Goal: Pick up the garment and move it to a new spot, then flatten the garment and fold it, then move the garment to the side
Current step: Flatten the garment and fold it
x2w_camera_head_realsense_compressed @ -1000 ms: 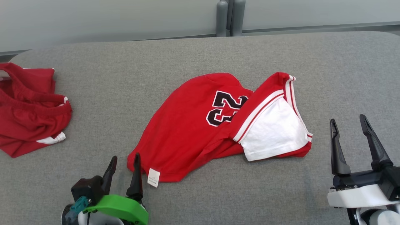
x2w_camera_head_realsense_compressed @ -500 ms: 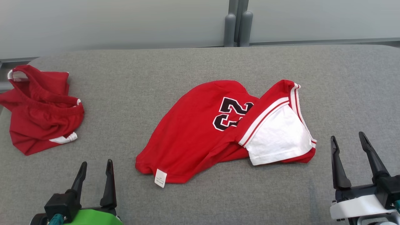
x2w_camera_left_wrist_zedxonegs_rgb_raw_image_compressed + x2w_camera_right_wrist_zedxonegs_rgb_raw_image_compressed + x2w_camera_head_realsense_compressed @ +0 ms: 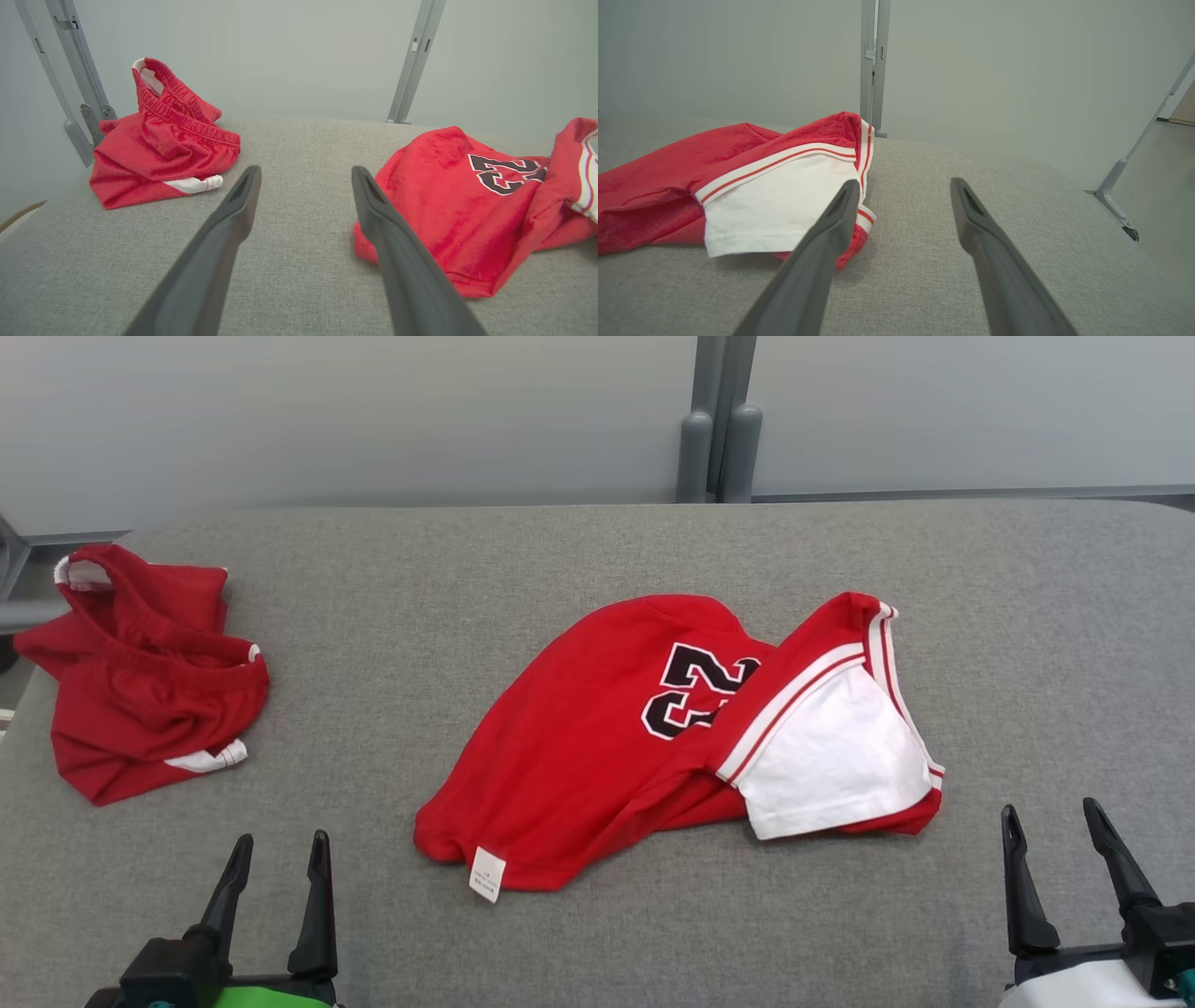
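Note:
The garment (image 3: 579,756) is a red jersey with a black "23" and a white, red-striped panel folded over its right side. It lies crumpled in the middle of the grey padded table (image 3: 597,551). It also lies at the right of the left wrist view, as the garment (image 3: 444,205), and at the left of the right wrist view, as the garment (image 3: 668,186). My left gripper (image 3: 283,840) is open at the lower left, apart from the jersey's near-left corner. My right gripper (image 3: 1049,808) is open at the lower right, beside the white panel. Both grippers (image 3: 306,170) (image 3: 904,183) hold nothing.
A second red garment (image 3: 149,691) with a white trim lies bunched at the table's left end, also seen as a red heap (image 3: 159,154). Grey posts (image 3: 719,439) and a pale wall stand behind the table. The table's right edge (image 3: 1083,186) drops off to the floor.
My left gripper has drawn back from the jersey's near-left corner toward the lower left, staying open. The head camera has shifted, so everything sits lower in view. The jersey lies as before.

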Controlling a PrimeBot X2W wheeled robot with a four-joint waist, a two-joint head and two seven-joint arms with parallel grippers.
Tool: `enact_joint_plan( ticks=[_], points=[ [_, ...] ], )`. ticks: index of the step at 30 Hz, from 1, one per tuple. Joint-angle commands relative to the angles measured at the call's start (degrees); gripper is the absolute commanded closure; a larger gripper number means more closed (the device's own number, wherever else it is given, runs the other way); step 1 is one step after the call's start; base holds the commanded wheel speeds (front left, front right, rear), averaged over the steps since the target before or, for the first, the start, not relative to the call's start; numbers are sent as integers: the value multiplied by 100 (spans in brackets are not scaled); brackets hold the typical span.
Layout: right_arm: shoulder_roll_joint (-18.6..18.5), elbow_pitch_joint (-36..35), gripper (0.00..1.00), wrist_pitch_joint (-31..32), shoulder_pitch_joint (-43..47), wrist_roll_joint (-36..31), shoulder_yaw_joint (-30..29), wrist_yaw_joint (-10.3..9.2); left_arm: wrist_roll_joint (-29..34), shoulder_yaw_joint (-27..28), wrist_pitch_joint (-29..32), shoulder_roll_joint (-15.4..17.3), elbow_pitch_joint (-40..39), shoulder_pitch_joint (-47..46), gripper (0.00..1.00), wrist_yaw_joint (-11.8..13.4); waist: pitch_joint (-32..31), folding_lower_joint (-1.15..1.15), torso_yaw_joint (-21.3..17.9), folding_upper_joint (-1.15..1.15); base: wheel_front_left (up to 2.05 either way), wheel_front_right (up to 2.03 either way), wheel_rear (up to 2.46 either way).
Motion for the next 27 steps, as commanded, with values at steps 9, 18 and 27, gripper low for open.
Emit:
enact_joint_plan(
  ticks=[9, 18, 27],
  points=[
    [20, 95, 0, -17, -57, 58, -7, -2, 313, 278, 1, -256, 193, 0, 0, -289, 47, 0, -79, 39, 0, 0, 0],
    [42, 531, 0, -17, -423, 272, 198, -1, 369, 148, 2, -220, 510, -238, 0, -370, 199, 0, -91, 39, 0, 0, 0],
    [-338, 193, 0, 1914, -1007, -21, 944, -4, 429, -214, 1042, 19, 577, -800, 0, -350, 542, 0, -99, 39, 0, 0, 0]
  ],
)
